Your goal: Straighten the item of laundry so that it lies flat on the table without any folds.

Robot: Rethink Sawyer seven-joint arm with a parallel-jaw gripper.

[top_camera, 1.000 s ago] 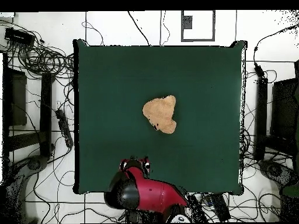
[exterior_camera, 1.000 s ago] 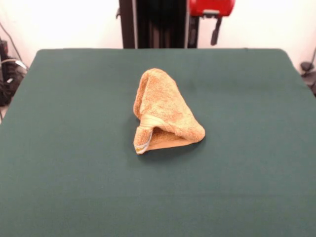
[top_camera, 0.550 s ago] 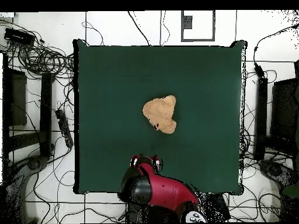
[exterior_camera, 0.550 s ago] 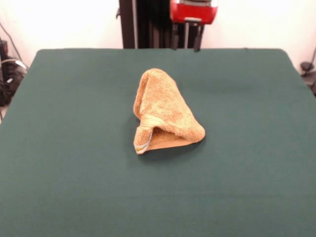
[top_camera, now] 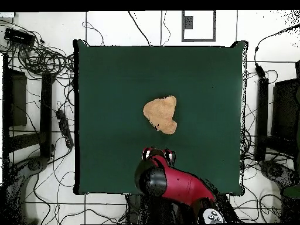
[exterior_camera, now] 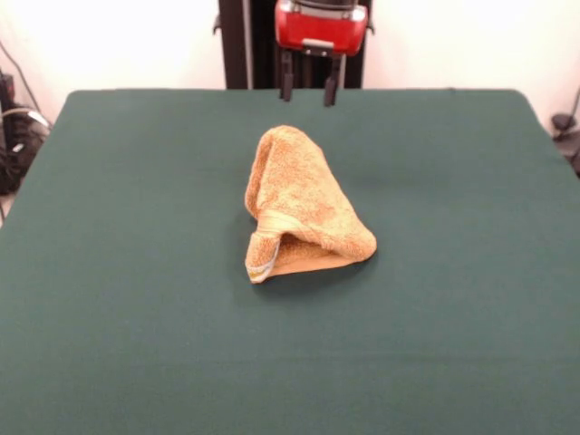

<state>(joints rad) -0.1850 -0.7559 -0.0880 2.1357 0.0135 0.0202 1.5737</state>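
Well clear of every edge, the towel [exterior_camera: 302, 210] sits bunched near the middle of the table [exterior_camera: 118, 299], with wide bare green cloth open on all sides. It is orange-tan terry, folded into a rough cone with a pale woven band at its lower corner. Above the table's far side hangs the gripper [exterior_camera: 308, 88], its two dark fingers [exterior_camera: 286, 86] spread apart and holding nothing, well apart from the towel.

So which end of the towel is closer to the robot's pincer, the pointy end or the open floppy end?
The pointy end of the towel is closer. It aims at the open pincer, while the open end with the pale band faces away.
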